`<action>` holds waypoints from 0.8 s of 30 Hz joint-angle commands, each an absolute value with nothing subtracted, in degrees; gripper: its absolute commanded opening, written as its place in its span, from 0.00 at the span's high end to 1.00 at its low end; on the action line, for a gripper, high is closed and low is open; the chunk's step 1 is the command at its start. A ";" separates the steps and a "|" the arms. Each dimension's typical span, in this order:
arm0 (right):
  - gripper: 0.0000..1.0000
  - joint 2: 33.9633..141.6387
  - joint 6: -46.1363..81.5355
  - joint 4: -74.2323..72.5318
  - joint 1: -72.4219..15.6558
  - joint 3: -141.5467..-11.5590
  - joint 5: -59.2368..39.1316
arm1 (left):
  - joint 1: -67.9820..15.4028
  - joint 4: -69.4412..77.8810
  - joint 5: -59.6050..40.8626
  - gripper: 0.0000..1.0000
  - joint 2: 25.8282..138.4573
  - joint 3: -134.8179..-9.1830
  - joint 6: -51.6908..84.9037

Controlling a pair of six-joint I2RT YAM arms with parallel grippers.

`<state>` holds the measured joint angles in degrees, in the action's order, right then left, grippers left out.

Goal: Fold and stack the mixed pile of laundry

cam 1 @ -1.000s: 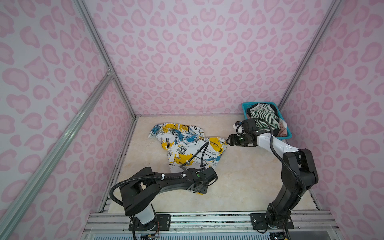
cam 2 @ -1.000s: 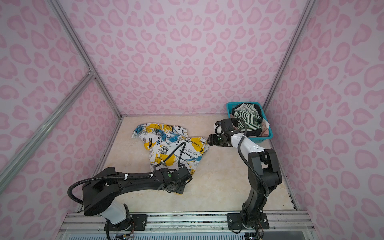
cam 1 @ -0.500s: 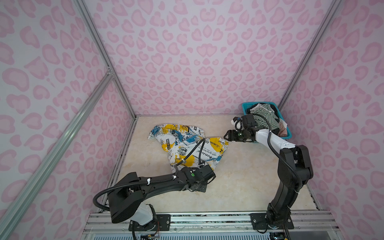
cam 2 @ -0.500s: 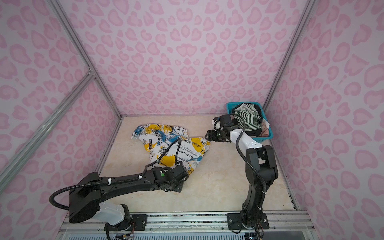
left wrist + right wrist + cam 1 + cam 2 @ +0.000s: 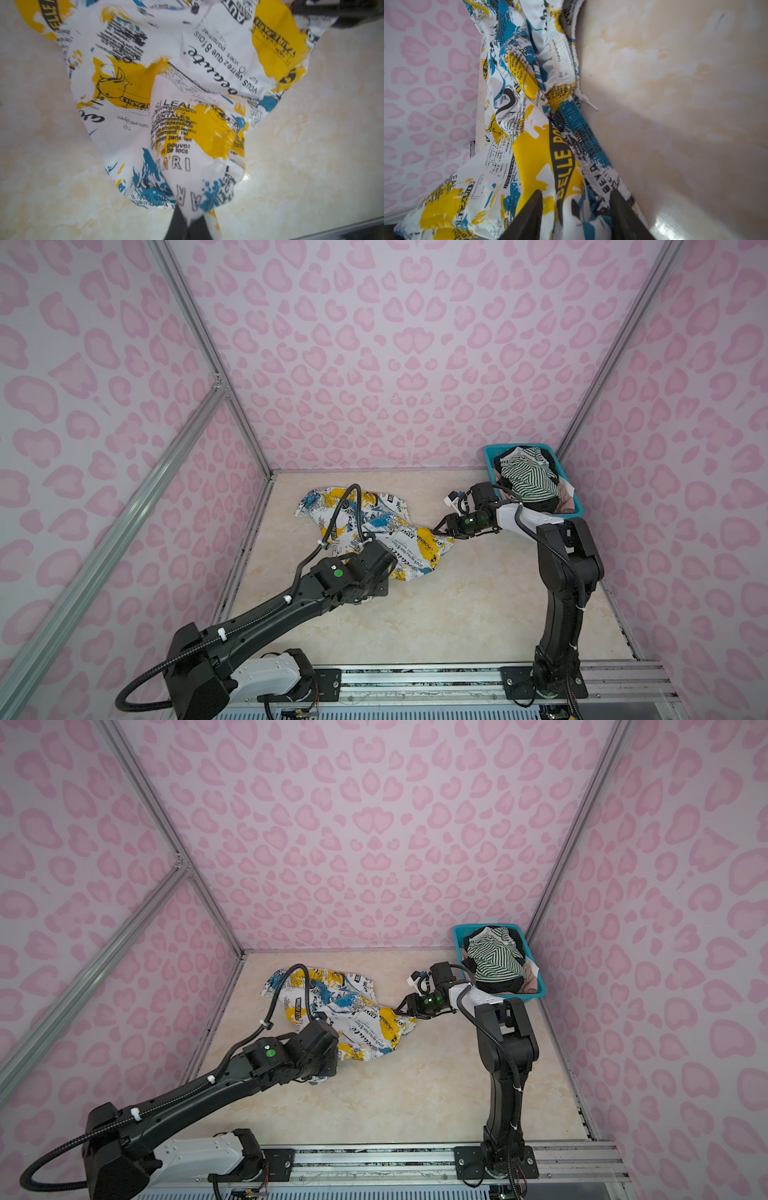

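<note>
My left pincer (image 5: 188,225) is clamped on a small tip of the printed garment (image 5: 374,526), which lies crumpled on the worktop (image 5: 457,605), left of centre between my two arms. My right pincer (image 5: 576,218) sits at the garment's right end with its jaws apart around the gathered elastic waistband. Cloth fills the gap, but I cannot tell whether they bite yet. The rest of the pile, with the striped top (image 5: 528,481) uppermost, sits in the basket (image 5: 490,456) at the far right.

The main risk, as I judge it, is the left hold. It pinches only a narrow point of slick-looking fabric, so a firm pull to spread the garment could strip it free.

On the right, the waistband is bunched in several layers (a drawstring end pokes out beside it). Closing there may catch one layer or just the cord, and the garment would then open twisted instead of flat.

Pulling unevenly would also drag the whole bundle across the worktop.

My left arm's cable (image 5: 332,518) arcs over the cloth, and a low sweep could snag it.
</note>
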<state>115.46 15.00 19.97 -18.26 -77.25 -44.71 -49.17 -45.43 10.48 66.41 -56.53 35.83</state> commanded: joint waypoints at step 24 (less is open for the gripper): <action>1.00 94.65 -1.47 46.93 -23.10 -102.78 -7.54 | -21.53 -45.17 0.78 0.98 72.92 -86.32 17.24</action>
